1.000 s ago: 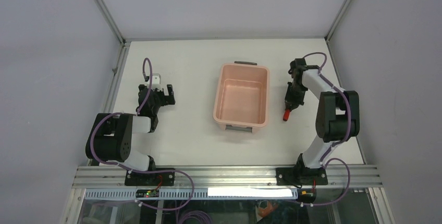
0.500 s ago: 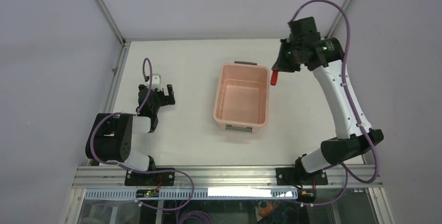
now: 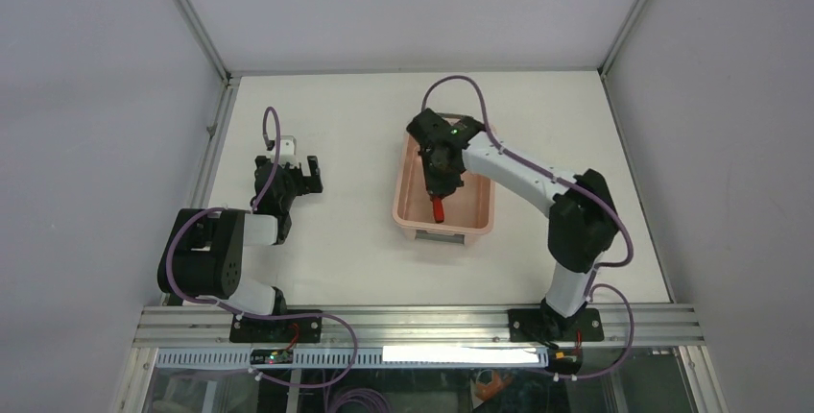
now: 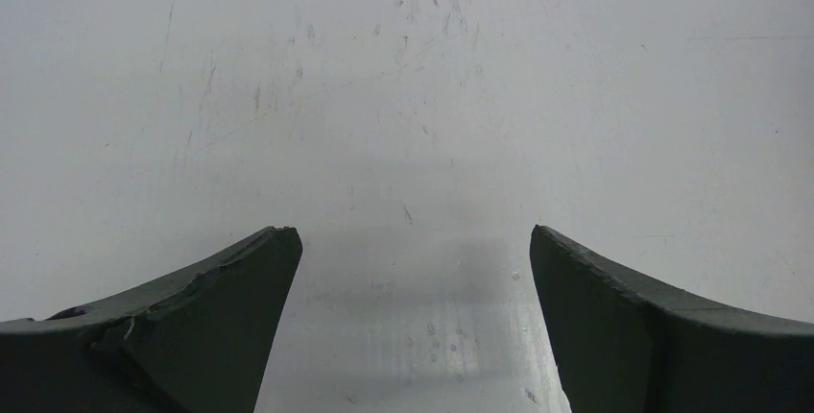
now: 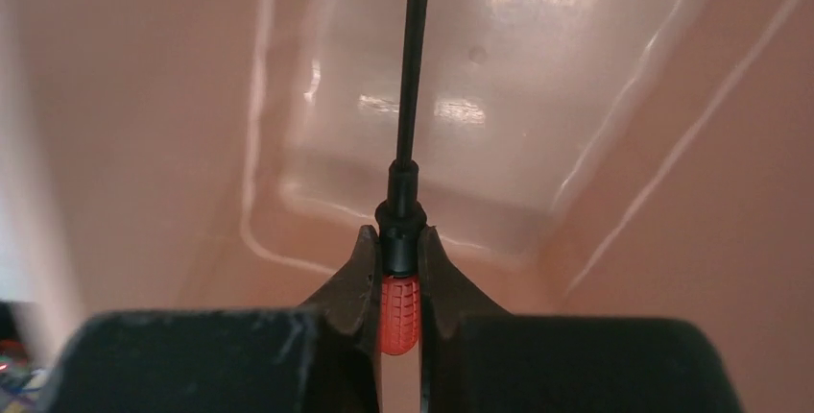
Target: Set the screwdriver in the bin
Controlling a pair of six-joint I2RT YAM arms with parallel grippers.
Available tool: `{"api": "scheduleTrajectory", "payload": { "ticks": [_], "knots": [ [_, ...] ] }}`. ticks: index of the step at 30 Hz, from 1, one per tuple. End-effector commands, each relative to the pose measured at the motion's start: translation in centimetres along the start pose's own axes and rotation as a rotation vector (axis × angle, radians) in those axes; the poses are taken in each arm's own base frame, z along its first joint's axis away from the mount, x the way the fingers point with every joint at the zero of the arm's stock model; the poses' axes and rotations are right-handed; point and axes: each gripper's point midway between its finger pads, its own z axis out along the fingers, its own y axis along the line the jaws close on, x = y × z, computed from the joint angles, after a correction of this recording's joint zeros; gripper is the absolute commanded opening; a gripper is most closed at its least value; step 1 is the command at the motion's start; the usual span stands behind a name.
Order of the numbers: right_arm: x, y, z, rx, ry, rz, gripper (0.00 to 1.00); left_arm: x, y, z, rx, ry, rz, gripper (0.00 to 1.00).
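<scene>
My right pincer (image 5: 395, 248) is closed almost fully on the screwdriver (image 5: 400, 309), its fingertips pinching the red handle. The black shaft points ahead of them over the floor of the pink bin (image 5: 144, 96), between its walls.

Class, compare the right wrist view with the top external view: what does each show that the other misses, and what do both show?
Only the right wrist view: the screwdriver, its thin black shaft pointing away over the glossy floor of the bin, with the right end effector shut on the handle. Only the top external view: the left end effector, open over the white table, plus the bin's whole outline and dark near handle. Both: the red handle and the pink bin.
</scene>
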Motion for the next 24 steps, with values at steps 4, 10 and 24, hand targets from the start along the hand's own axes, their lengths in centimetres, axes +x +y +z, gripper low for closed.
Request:
{"api": "scheduleTrajectory", "payload": {
  "ticks": [4, 10, 24],
  "knots": [
    [2.3, 0.5, 7.6, 0.008, 0.006, 0.058, 0.01, -2.8, -0.5, 0.6, 0.010, -0.090, -0.025, 0.99],
    [2.3, -0.9, 8.6, 0.074, -0.037, 0.089, 0.27, -2.8, -0.5, 0.6, 0.011, -0.090, -0.025, 0.99],
    [-3.2, -1.0, -3.4, -0.004, -0.314, -0.010, 0.69, -2.7, -0.5, 0.6, 0.010, -0.089, -0.026, 0.99]
  ]
}}
